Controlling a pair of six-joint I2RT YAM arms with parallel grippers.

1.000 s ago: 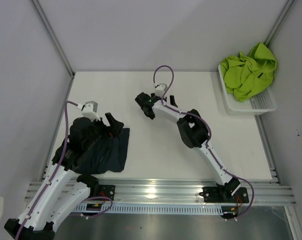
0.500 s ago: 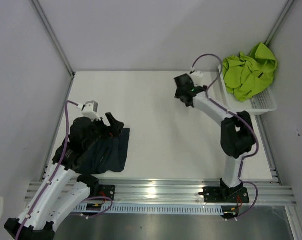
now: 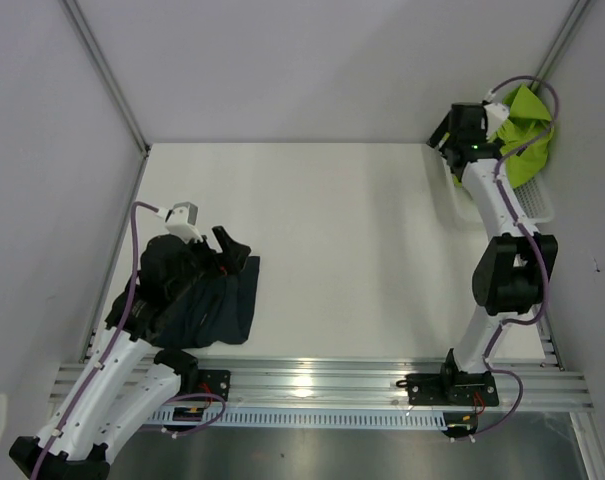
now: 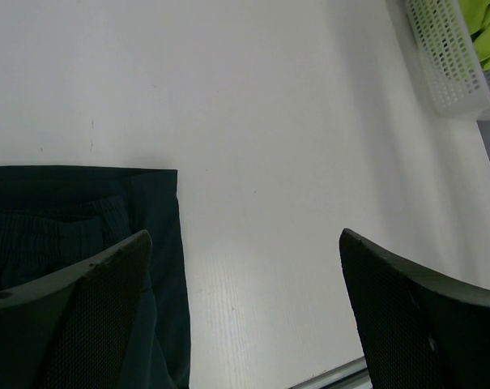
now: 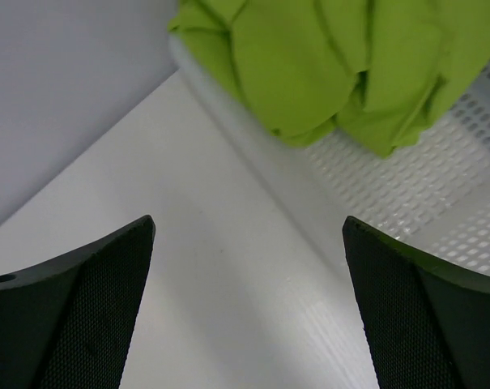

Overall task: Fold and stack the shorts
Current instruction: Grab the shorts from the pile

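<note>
- Shorts, the dark navy pair (image 3: 220, 308), lie flat on the near-left part of the table (image 3: 332, 230), partly under my left arm.
- From above they show as a dark, roughly square patch. Its right edge runs straight from far to near. The arm hides too much for me to call the long axis.
- In the left wrist view the navy pair (image 4: 66, 207) shows a square corner, with one straight edge running across the picture and another running down from it. A gathered, waistband-like strip sits at the left, just inside the top edge.
- The left gripper (image 3: 229, 250) sits over the far right corner of that pair. Its fingers (image 4: 107, 275) stand wide apart with nothing between them, one over the cloth and the other over bare table.
- The lime green shorts (image 3: 530, 150) are bunched in the white mesh basket (image 3: 534, 208) at the far right corner. They are a crumpled heap, so I can read no axis or direction from them.
- The right gripper (image 3: 460, 128) hangs at the basket's left rim, beside the green heap (image 5: 325, 57). Its fingers (image 5: 91, 300) are spread and hold nothing, and I see no contact with cloth or basket (image 5: 406, 186).
</note>
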